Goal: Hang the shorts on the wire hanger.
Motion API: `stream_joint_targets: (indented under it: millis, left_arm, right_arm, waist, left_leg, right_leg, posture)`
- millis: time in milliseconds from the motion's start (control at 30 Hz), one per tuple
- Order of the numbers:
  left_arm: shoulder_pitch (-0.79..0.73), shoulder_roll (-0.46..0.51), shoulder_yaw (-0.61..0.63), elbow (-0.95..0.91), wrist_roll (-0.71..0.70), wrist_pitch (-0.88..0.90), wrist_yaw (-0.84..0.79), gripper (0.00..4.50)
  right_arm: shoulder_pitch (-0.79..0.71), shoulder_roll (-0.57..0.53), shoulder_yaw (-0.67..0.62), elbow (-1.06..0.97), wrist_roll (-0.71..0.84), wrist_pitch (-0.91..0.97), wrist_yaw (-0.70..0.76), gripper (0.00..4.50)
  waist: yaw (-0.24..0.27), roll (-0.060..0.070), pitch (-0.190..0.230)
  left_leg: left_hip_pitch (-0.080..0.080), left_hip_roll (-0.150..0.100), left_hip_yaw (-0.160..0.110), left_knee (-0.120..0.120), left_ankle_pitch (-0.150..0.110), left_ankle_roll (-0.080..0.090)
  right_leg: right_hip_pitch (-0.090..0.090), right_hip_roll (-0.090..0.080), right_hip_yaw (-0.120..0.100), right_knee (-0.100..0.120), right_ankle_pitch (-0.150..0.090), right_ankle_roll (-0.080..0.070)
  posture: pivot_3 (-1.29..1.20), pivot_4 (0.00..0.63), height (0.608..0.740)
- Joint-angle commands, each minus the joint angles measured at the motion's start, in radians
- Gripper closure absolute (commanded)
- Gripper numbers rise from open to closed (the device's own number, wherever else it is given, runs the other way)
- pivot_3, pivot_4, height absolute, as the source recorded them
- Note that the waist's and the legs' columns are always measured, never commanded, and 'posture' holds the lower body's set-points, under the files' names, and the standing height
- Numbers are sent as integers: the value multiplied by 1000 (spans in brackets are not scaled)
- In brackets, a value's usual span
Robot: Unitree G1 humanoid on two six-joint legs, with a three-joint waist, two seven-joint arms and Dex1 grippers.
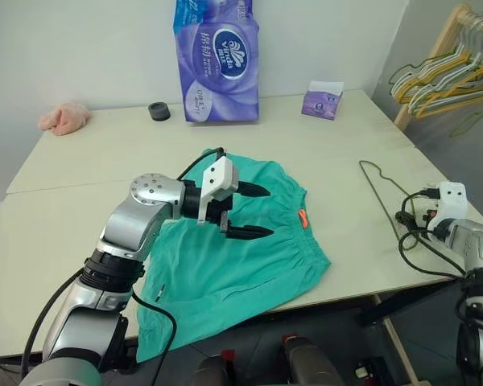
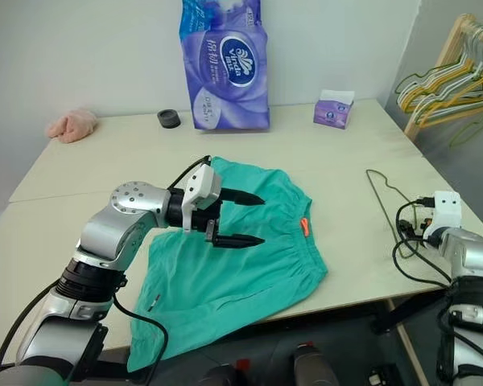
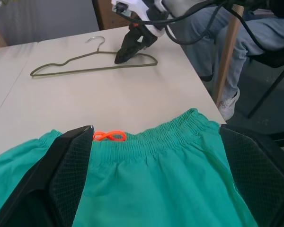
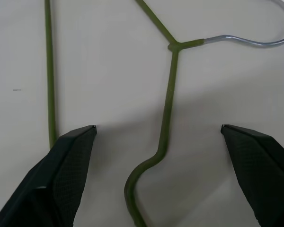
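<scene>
Left eye view: nearest me, the shorts (image 1: 241, 257) lie flat on the table (image 1: 80, 217), one leg over its front edge. Left gripper (image 1: 245, 211) hovers above them, jaws wide, empty. Further right, right gripper (image 3: 128, 47) spreads wide over the wire hanger (image 4: 168, 109).

Shorts (image 1: 249, 257) soft matt cloth; wire hanger (image 4: 168, 113) matt coated wire

Head stereo downward; wrist close-ups.
</scene>
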Motion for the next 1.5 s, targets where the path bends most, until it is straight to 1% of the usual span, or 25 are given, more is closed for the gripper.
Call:
stream_joint_targets:
  millis: [33, 100, 200, 233, 267, 367, 500, 633, 733, 800, 900, 967, 1100, 1167, 1267, 1367, 1400, 1500]
  left_arm:
    - [-19, 4, 11, -4, 8, -20, 1, 0]
    - [-17, 4, 15, -7, 10, -20, 5, 0]
    - [-12, 6, 20, -16, 8, -15, 12, 0]
    - [-10, 7, 22, -18, 8, -14, 14, 0]
    - [-8, 10, 23, -21, 6, -8, 15, 0]
    - [-3, 20, 27, -27, -1, 14, 17, 0]
    - [-5, 34, 38, -6, 17, 18, 47, 0]
    - [-17, 56, 65, 63, 52, -10, 92, 0]
    - [-46, 75, 102, 144, 69, -11, 129, 0]
    - [-74, 89, 141, 217, 66, -4, 154, 0]
    - [-114, 105, 185, 310, 55, 26, 173, 0]
    - [-131, 115, 209, 339, 26, 85, 158, 0]
    - [-131, 146, 219, 322, -43, 252, 82, 0]
    - [-119, 160, 209, 291, -61, 294, 50, 0]
    - [-88, 175, 179, 253, -51, 302, 17, 0]
    - [-56, 189, 144, 239, -15, 269, -2, 0]
    - [-47, 194, 135, 236, -5, 259, -7, 0]
    - [-15, 210, 113, 211, -4, 256, -40, 0]
  right_arm:
    - [-40, -20, 19, 138, -22, 8, 4, 945]
    - [-50, -22, 38, 182, -38, -4, 8, 1610]
    - [-47, -15, 61, 210, -65, -46, -11, 2761]
    - [-45, -11, 65, 213, -70, -56, -16, 3122]
    - [-41, -7, 72, 208, -77, -73, -24, 3392]
    - [-35, 10, 74, 181, -79, -87, -45, 4454]
    - [-31, 28, 65, 99, -56, -74, -40, 4482]
    - [-24, 28, 81, -77, -29, -67, 22, 4482]
    - [7, 11, 130, -249, -36, -105, 94, 4482]
    - [30, -5, 170, -370, -41, -129, 147, 4482]
    - [65, -25, 232, -506, -60, -191, 216, 4482]
    - [80, -45, 292, -574, -104, -277, 250, 4482]
    - [73, -65, 406, -675, -179, -429, 307, 4482]
    - [59, -62, 437, -700, -200, -473, 326, 4482]
    - [27, -59, 474, -721, -228, -540, 358, 4482]
    - [-4, -55, 504, -744, -256, -607, 390, 4482]
    - [-10, -52, 509, -747, -261, -622, 397, 4482]
    - [-33, -44, 522, -753, -277, -668, 419, 4482]
  waist:
    - [0, 0, 0]
    - [1, -1, -1]
    - [1, -4, -2]
    - [1, -4, -3]
    - [0, -5, -3]
    - [1, -9, -5]
    - [3, -11, -7]
    - [-5, -8, -5]
    - [-10, -1, -1]
    - [-10, 2, 1]
    - [-9, 2, 1]
    - [-10, 2, 1]
    - [-9, 2, 2]
    - [-9, 2, 2]
    - [-8, 2, 2]
    - [-7, 2, 2]
    - [-7, 2, 2]
    - [-8, 2, 2]
  left_leg:
    - [0, 0, 0, 0, 0, 0]
    - [0, 0, -1, 0, 0, 0]
    - [0, 0, -1, 0, 0, 0]
    - [0, 0, -1, 0, 0, 0]
    - [0, 0, -1, 0, 0, 0]
    - [0, 0, -2, 0, 0, 0]
    - [0, 0, -3, 1, 0, 0]
    - [0, 1, -3, 0, 0, 0]
    - [-1, 1, -3, -1, 0, 0]
    - [-1, 0, -2, -1, 0, 0]
    - [-1, 0, -3, -1, 0, 0]
    - [-1, 0, -3, -1, 0, 0]
    - [-2, 0, -3, -1, 0, 0]
    - [-2, 0, -3, 0, 0, 0]
    - [-2, 0, -4, 0, 0, 0]
    - [-2, 0, -4, 0, 0, 0]
    - [-1, 0, -4, 0, 0, 0]
    - [-2, 0, -4, 0, 0, 0]
  right_leg:
    - [0, 0, 0, 0, 0, 0]
    - [0, 0, 0, 0, 0, 0]
    - [1, 0, 0, -1, 0, 0]
    - [1, 0, 0, 0, 0, 0]
    - [1, 0, 0, 0, 0, 0]
    - [1, 0, 0, 0, 0, 0]
    - [1, 0, 0, 0, 0, 0]
    - [0, 0, 0, 0, 0, 0]
    - [-1, 0, 0, 0, 0, 0]
    - [-2, 0, 0, 1, 0, 1]
    - [-2, 0, -2, 0, 0, 1]
    - [-2, 0, -2, 0, -1, 1]
    - [-2, -1, -2, 0, -1, 2]
    - [-2, -1, -3, 0, -1, 2]
    - [-2, -1, -3, 0, -1, 2]
    - [-2, -3, -3, 0, -1, 1]
    - [-2, -5, -3, 0, -1, 1]
    - [-2, -6, -3, 0, -1, 1]
  posture:
    - [-192, 108, 740]
    - [-187, 109, 740]
    - [-181, 108, 740]
    - [-180, 108, 740]
    - [-179, 108, 740]
    - [-181, 108, 740]
    - [-186, 109, 740]
    - [-189, 110, 740]
    - [-190, 109, 740]
    - [-190, 109, 740]
    - [-188, 109, 740]
    - [-186, 108, 740]
    - [-183, 107, 740]
    - [-182, 107, 740]
    - [-181, 107, 740]
    - [-184, 107, 740]
    - [-184, 107, 740]
    - [-188, 107, 740]
